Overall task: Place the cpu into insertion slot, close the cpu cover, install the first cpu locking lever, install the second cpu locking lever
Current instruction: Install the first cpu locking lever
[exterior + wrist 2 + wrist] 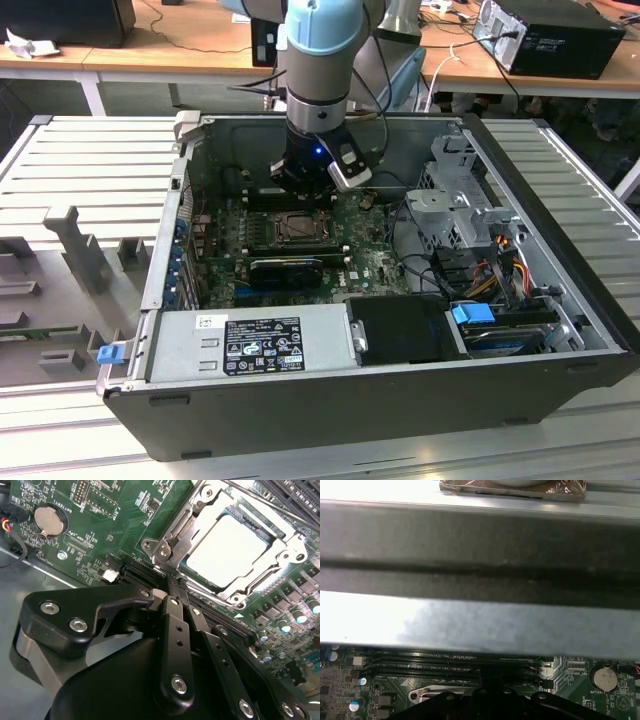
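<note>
Already the cpu (231,546) lies in the insertion slot (280,534) under the cpu cover (176,540) — light, fragile, best held by its edges; the gripper (176,582), clenched and empty, hovers beside.

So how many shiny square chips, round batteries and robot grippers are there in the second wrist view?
cpu: 1
round battery: 1
gripper: 1
Total: 3
</note>
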Motion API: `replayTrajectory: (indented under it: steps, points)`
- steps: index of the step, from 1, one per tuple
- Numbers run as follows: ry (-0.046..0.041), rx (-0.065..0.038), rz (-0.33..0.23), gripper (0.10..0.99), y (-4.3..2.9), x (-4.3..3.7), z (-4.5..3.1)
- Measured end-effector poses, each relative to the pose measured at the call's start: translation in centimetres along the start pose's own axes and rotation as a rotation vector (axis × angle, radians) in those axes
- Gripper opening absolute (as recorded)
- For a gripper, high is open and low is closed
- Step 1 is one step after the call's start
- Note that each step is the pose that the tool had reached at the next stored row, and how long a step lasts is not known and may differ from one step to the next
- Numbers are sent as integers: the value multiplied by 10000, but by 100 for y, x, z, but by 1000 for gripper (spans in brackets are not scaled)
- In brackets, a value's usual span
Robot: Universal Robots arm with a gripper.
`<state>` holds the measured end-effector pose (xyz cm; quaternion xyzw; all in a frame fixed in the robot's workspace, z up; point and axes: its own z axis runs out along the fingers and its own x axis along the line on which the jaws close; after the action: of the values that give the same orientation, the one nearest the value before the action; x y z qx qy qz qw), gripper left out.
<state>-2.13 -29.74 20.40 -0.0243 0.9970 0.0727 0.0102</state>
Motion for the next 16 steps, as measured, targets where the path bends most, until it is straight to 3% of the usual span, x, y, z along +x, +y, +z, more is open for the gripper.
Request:
replayTrajectory:
  steps: [1, 5, 9, 14, 16]
  points:
    - [5, 83, -3, 106, -1, 0, 5]
    - [16, 260, -7, 106, -3, -1, 27]
    - [12, 218, -4, 106, -5, 0, 41]
    - [10, 210, -5, 106, 27, -6, -176]
    - [9, 208, -7, 106, 25, -7, -181]
